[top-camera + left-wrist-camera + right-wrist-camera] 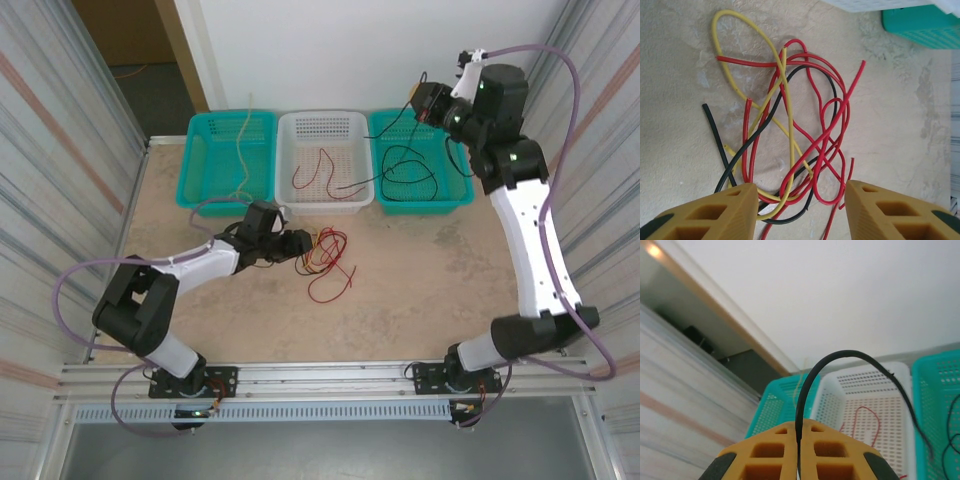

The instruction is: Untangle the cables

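**One strand lifted clear, the knot waiting at open jaws**

The right gripper (799, 427) has its yellow jaws pressed flat together on a thin black wire (850, 354). The wire rises out of the seam between them, arches over and droops beyond the tips toward the teal plastic basket on the right (420, 205). Held high like this, the strand hangs free of everything else. The likely reason is to drop it among the loose black wires (420, 175) lying in that basket below the jaws.

The left gripper (800, 186) sits low over the beige tabletop (680, 50) with its jaws about half apart and nothing pinched. The tangle of thin red, yellow and black wires (795, 130) lies flat just ahead of the tips, its nearest loops running into the gap between the two fingers. That placement reads as lining up on one strand. A yellow loop and a black one cross closest to the gap, but which is meant cannot be told.

Farther beyond those jaws, the white perforated basket (325, 205) holds a curled red wire (318, 165). The teal plastic basket on the left (215, 197) holds a pale yellow wire (243, 150), which suggests sorting by colour.
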You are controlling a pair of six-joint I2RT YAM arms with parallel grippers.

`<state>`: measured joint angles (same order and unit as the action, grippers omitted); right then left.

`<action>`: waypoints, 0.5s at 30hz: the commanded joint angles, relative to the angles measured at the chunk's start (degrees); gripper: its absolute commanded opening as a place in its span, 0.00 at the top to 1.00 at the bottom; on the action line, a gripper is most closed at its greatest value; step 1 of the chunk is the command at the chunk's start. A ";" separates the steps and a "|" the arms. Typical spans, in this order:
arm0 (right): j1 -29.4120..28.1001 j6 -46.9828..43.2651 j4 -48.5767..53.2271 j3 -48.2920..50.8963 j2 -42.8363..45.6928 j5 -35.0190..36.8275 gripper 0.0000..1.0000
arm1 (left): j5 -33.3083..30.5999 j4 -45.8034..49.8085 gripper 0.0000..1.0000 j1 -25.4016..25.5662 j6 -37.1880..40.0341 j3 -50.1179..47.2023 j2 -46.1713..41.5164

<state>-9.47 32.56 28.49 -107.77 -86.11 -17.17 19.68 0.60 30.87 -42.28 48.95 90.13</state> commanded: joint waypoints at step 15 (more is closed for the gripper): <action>9.88 -1.19 4.50 7.30 -14.16 -5.04 0.58 | -11.27 20.28 0.43 4.31 15.96 19.78 11.30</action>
<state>0.75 32.16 31.11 -104.14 -102.54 -22.61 13.34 14.46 34.17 -31.53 64.86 98.94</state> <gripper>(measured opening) 0.409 0.572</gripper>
